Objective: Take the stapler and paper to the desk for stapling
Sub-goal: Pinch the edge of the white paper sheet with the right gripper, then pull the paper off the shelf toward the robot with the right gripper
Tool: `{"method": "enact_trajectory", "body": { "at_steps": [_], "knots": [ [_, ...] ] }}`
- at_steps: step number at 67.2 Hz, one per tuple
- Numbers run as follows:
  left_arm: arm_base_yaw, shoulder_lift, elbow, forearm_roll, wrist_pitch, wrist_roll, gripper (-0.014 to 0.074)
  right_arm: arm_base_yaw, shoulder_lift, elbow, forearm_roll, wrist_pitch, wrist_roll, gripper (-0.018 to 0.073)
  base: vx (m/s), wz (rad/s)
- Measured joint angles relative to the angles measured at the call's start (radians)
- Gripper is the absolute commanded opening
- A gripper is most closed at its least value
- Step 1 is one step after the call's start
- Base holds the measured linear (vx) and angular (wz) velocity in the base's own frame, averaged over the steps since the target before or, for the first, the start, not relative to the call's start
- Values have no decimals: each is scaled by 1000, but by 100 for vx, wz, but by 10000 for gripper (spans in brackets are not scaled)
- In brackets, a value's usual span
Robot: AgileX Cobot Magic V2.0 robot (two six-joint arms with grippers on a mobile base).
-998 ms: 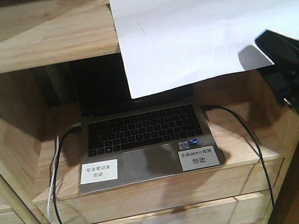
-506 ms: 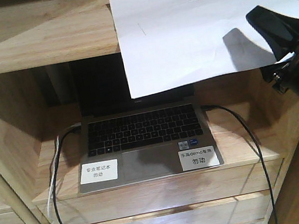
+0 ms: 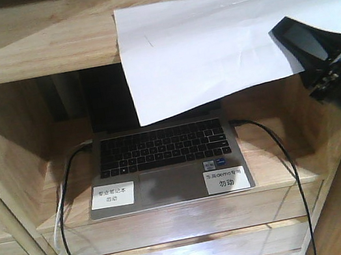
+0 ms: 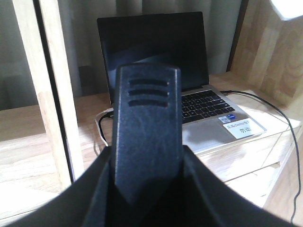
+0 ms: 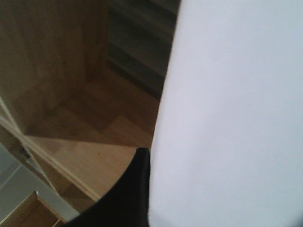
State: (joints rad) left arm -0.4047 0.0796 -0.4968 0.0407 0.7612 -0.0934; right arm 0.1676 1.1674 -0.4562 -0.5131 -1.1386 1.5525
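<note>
Paper (image 3: 209, 48) slid left and skewed on the top shelf (image 3: 31, 46); right gripper (image 3: 287, 37) straddles its edge, closure unclear. Left gripper (image 4: 147, 156) clamps what looks like the stapler (image 4: 147, 118). Neither's on the desk yet; desk out of view.
</note>
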Motion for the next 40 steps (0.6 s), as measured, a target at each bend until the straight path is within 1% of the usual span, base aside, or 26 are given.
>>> {"method": "enact_trajectory", "body": {
  "at_steps": [9, 19, 27, 40],
  "knots": [
    [0, 0, 0, 0, 0, 0, -6, 0, -76, 59, 11, 8, -2, -6, 0, 0],
    [0, 0, 0, 0, 0, 0, -6, 0, -163, 179, 78, 40, -4, -4, 0, 0],
    [0, 0, 0, 0, 0, 0, -6, 0, -246, 256, 112, 52, -15, -4, 0, 0],
    [0, 0, 0, 0, 0, 0, -6, 0, -385, 332, 124, 76, -45, -4, 0, 0]
  ]
}}
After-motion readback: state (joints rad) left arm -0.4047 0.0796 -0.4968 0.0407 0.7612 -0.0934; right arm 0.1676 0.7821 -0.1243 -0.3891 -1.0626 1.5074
